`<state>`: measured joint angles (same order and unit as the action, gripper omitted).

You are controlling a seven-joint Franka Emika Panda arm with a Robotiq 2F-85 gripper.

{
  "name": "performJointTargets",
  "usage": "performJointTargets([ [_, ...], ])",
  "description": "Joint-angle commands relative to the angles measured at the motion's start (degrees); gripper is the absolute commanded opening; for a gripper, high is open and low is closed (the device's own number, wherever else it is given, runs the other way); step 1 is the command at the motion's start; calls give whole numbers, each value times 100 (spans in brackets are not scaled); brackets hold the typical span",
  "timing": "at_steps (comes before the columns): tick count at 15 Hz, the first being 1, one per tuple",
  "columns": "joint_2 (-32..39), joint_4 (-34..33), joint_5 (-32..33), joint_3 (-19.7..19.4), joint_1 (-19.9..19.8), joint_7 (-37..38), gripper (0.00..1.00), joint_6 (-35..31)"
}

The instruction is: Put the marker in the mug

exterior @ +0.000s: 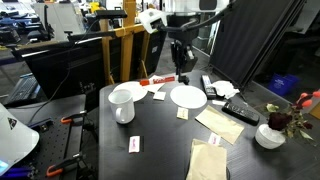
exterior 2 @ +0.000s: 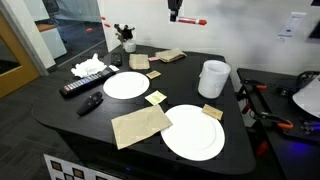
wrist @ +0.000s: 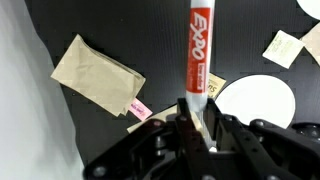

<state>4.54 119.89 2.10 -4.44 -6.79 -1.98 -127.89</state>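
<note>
**Gripper** [wrist: 197, 118]: the jaws are closed on the marker [wrist: 198, 50] and clamp it near one end. The rest of the barrel, with its red label, juts out free ahead of them.

**Height:** In an exterior view the gripper [exterior: 182, 70] hangs well above the table [exterior: 165, 135]. The marker [exterior: 157, 81] lies roughly level and sticks out to one side. The same pose shows from the opposite camera, with gripper [exterior 2: 175, 13] and marker [exterior 2: 192, 21] high at the top of the picture.

**Below the wrist:** I see a plate [wrist: 258, 100], a folded napkin [wrist: 95, 72] and a small pink card [wrist: 138, 108]. I cannot find the mug in this view.

**Mug** [exterior: 124, 103]: it stands upright on the table, mouth up and well apart from the gripper. It reads the same in an exterior view [exterior 2: 213, 78]. I see nothing in it.

**Step in hand, as I judge it:** carrying the marker across to the mug, with the drop not yet begun.

**How I would do it well:**
- Hold the height while crossing, so the free end clears the plate and the mug's rim.
- Stop with the free end, not the jaws, over the centre of the mouth.
- Rotate the wrist until the barrel points down. An end grip lets the marker swing, so I would turn slowly.
- Lower until the tip is inside the rim, checking against both exterior views since the wrist view hides depth.
- Only then open the jaws. A release from high up, or a knock on the rim, could tip the mug or bounce the marker out.
</note>
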Motion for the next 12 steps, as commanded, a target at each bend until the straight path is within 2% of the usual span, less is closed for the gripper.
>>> performJointTargets([
  [1, 115, -65, -340, -16, -6, -549, 5, 2],
  [8, 381, -210, -1806, 106, -159, -2869, 5, 266],
  [12, 437, -322, -2526, 165, -259, -4276, 5, 667],
])
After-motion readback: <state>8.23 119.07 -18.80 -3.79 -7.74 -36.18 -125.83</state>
